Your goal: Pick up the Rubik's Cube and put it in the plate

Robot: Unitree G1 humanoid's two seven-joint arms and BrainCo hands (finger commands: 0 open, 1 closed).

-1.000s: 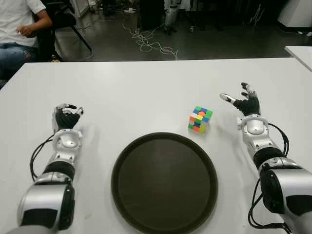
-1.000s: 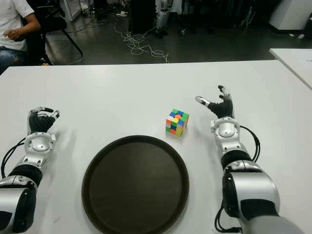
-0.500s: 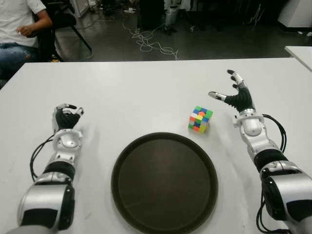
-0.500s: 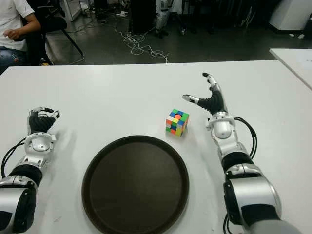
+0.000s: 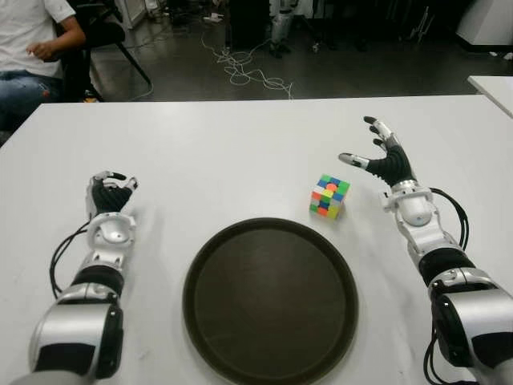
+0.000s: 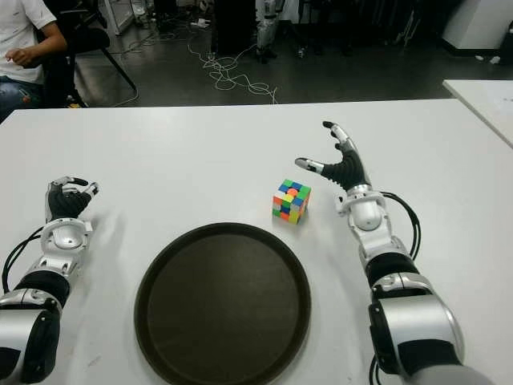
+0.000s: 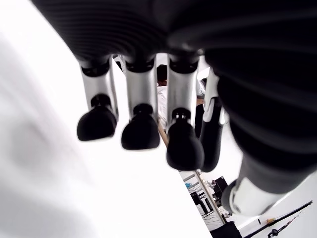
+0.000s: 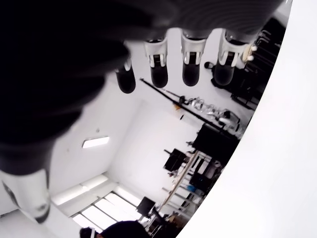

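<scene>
A multicoloured Rubik's Cube (image 5: 329, 196) sits on the white table (image 5: 240, 152), just beyond the far right rim of a round dark brown plate (image 5: 270, 301). My right hand (image 5: 377, 156) hovers a little to the right of the cube and slightly beyond it, open, with fingers spread and thumb pointing toward the cube. It holds nothing and does not touch the cube. My left hand (image 5: 109, 189) shows at the left of the table, well left of the plate, fingers curled with nothing in them.
A person in a white shirt (image 5: 28, 36) sits on a chair beyond the table's far left corner. Cables (image 5: 244, 68) lie on the dark floor behind the table. Another white table's corner (image 5: 493, 87) shows at far right.
My right hand has risen and moved forward and left toward the cube, its fingers spreading wider. The cube, plate and left hand have stayed put.
</scene>
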